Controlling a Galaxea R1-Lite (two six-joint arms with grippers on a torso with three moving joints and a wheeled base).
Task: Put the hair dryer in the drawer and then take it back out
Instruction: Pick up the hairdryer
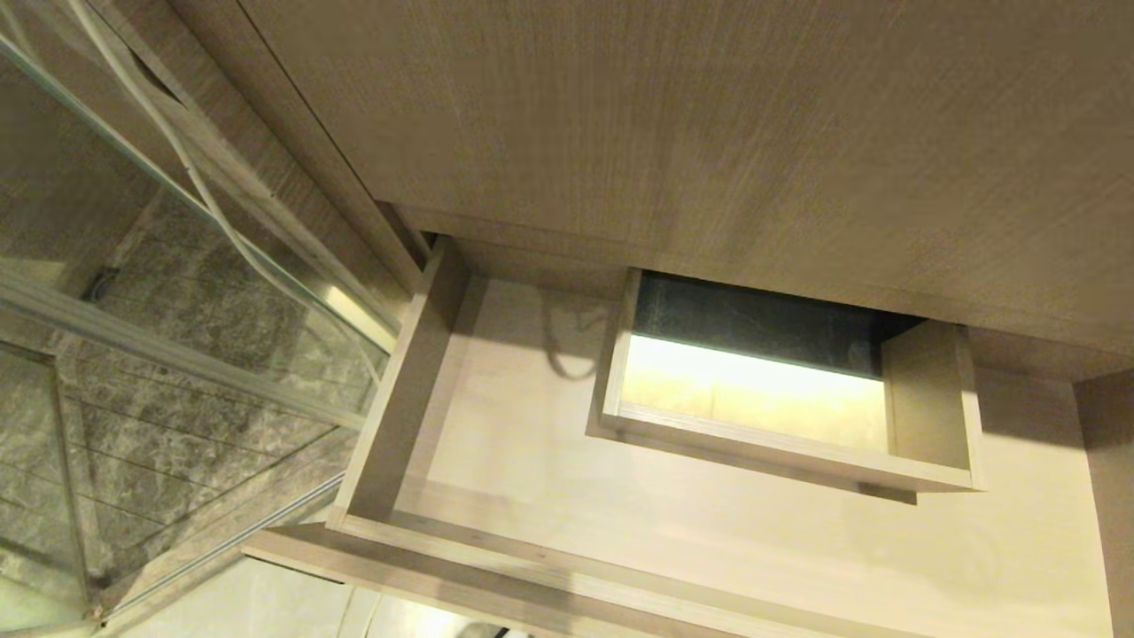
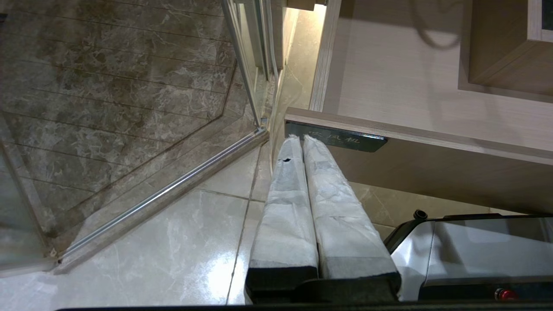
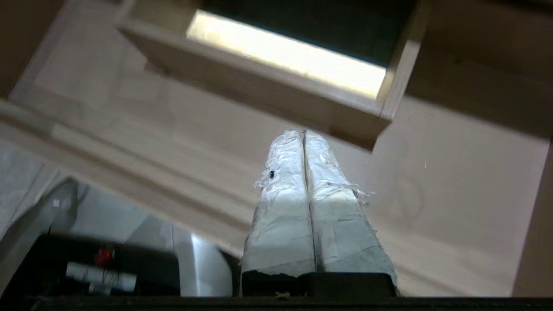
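Standing pulled out beneath a tall wood-grain panel [image 1: 709,115], the drawer [image 1: 532,425] shows a pale bare floor, with a box-shaped cut-out [image 1: 780,390] at its back, lit inside. Beside it runs a glass shower door [image 1: 177,292] over grey marbled tiles [image 1: 159,461]. The left gripper [image 2: 301,137] hangs low outside the drawer front, its taped fingers pressed together, tips just below a small black plate [image 2: 335,137]. The right gripper [image 3: 303,133], fingers likewise together and empty, points over the drawer floor near the cut-out. The hair dryer is in none of the views.
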